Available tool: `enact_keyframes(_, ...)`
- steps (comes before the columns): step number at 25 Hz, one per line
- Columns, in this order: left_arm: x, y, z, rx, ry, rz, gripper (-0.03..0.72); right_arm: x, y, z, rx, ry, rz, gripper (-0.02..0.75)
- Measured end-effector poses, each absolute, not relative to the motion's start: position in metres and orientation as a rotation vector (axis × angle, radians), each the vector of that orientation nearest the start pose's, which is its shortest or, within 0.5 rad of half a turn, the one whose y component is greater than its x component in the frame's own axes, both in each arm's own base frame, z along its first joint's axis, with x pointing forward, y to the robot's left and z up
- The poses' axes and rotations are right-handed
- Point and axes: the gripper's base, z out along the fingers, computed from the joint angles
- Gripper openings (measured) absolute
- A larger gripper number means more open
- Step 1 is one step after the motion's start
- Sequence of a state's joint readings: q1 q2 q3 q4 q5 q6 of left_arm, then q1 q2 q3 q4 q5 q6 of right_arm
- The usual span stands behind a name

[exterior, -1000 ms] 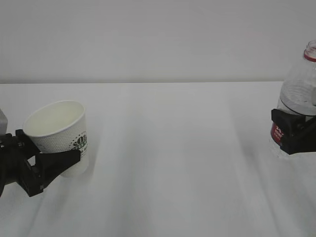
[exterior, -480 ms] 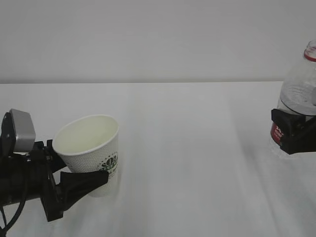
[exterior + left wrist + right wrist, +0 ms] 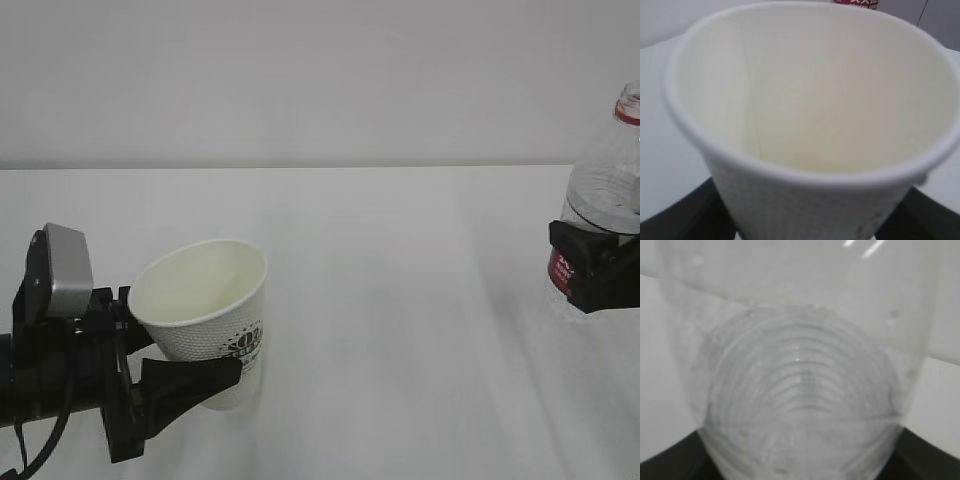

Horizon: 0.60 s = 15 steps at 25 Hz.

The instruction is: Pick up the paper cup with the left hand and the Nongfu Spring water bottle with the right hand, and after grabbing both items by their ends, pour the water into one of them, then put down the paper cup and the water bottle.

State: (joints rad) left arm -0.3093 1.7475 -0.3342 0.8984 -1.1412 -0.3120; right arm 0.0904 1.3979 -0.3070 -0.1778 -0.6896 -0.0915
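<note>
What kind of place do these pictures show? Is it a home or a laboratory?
Probably a robot test bench or lab, not a home: a bare white table against a blank pale wall, with only a paper cup and a water bottle, each held by a black gripper.

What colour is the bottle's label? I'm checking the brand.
Red, on the bottle; exterior view.

A plain white table (image 3: 400, 300) fills the lower view. Behind it rises a bare, pale grey wall (image 3: 320, 80). Light is soft and even.
</note>
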Motion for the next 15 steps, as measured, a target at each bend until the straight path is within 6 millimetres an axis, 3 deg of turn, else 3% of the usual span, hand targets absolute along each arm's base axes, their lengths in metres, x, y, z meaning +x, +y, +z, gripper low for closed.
enact_keyframes(15,0.213,-0.181,0.154,1.128,1.501,-0.879,0.527,0.226,0.033,0.179,-0.42,1.846,0.015,0.475)
